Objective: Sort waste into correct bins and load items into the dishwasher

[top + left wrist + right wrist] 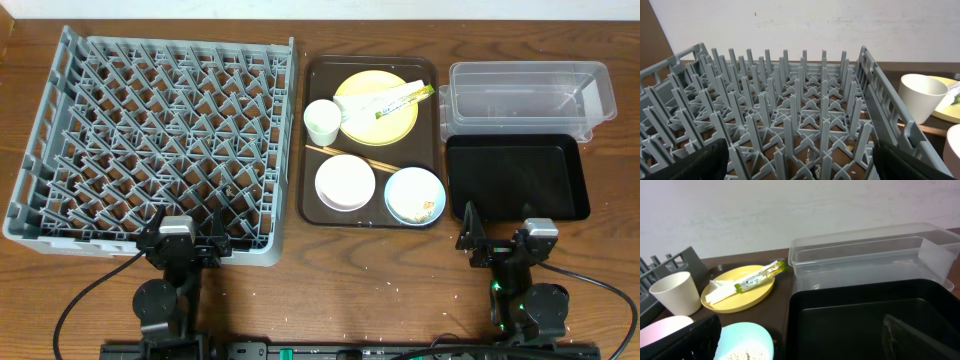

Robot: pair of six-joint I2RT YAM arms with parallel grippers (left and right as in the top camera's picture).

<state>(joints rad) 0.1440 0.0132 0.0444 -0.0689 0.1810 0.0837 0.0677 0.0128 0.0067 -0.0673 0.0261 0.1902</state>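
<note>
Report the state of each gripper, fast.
Left gripper: open, holding nothing.
Right gripper: open, holding nothing.

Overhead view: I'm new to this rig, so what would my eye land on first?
The big grey rack fills the table's left side. In the middle, a brown tray holds dishes, the yellow plate with a green sleeve standing out. At right sit a clear tub and a black tray.
</note>
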